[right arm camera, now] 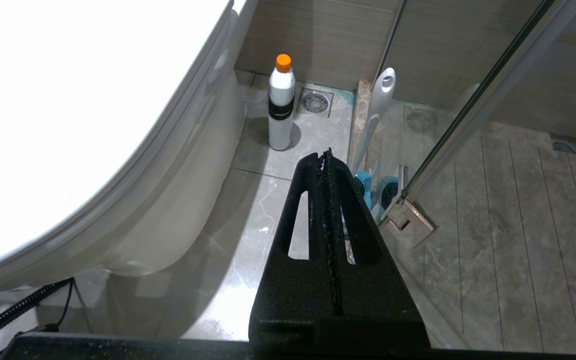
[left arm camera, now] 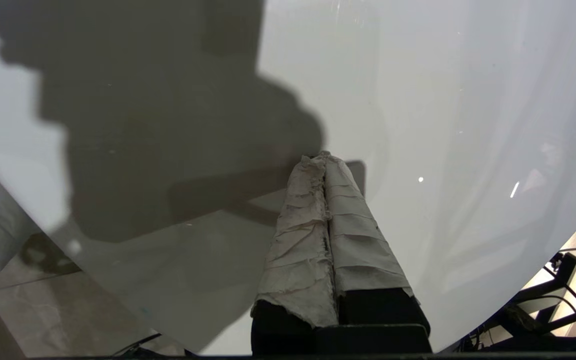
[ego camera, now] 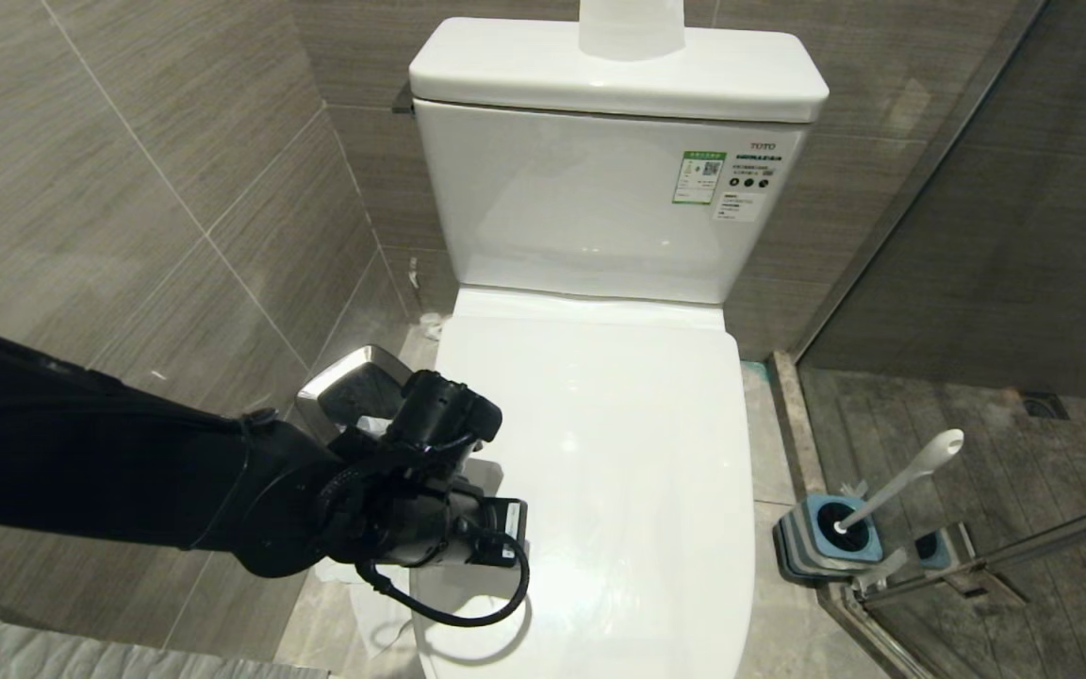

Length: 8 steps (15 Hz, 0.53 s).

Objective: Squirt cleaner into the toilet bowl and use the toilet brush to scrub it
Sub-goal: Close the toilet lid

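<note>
One clenched, empty left pincer hovers over the closed toilet lid, so it should hook the lid's front edge and lift slowly, while the toilet brush waits in its holder to the right.

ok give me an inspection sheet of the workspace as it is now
surface: toilet lid down, glossy, covering the bowl; no cleaner seen on it
job's things: brush in its holder on the floor right of the toilet; white bottle with orange cap on the floor by the toilet base
clutter: steel bin left of the toilet
grippers: left gripper shut, empty, over the lid's left edge; right gripper shut, empty, above lid height off the toilet's front right
cables: black cable looping under the left wrist
surroundings: tank, grey tiled walls, glass door
</note>
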### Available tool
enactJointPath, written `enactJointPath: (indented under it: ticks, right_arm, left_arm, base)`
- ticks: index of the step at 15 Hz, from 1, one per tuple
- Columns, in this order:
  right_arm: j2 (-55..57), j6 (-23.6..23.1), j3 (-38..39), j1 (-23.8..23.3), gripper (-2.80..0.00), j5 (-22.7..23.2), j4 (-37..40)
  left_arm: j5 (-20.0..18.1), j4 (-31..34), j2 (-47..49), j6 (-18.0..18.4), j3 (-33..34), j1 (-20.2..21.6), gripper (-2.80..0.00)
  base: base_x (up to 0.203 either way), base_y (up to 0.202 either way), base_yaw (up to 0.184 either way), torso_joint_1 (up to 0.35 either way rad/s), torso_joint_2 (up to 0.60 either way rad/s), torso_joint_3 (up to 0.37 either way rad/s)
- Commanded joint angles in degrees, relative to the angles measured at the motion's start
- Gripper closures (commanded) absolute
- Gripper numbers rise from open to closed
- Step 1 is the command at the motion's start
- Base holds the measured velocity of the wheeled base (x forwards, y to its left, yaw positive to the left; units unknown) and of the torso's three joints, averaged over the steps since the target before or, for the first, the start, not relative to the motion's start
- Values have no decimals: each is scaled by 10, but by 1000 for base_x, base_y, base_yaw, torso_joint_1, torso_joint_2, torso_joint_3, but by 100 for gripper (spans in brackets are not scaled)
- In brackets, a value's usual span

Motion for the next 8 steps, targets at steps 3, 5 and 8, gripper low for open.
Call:
enactJointPath:
  ticks: [3, 5, 8]
  right_arm:
    - [0, 0, 14, 0, 0, 0, 0]
    - [0, 0, 14, 0, 0, 1, 0]
    - [0, 0, 14, 0, 0, 0, 0]
  left_arm:
    - [9, -4, -26, -1, -11, 6, 0]
    - [6, -1, -70, 5, -23, 12, 0]
    - [0, 62, -144, 29, -47, 18, 0]
  base:
    - [0, 0, 0, 0, 0, 0]
    - [0, 0, 0, 0, 0, 0]
    - [0, 0, 0, 0, 0, 0]
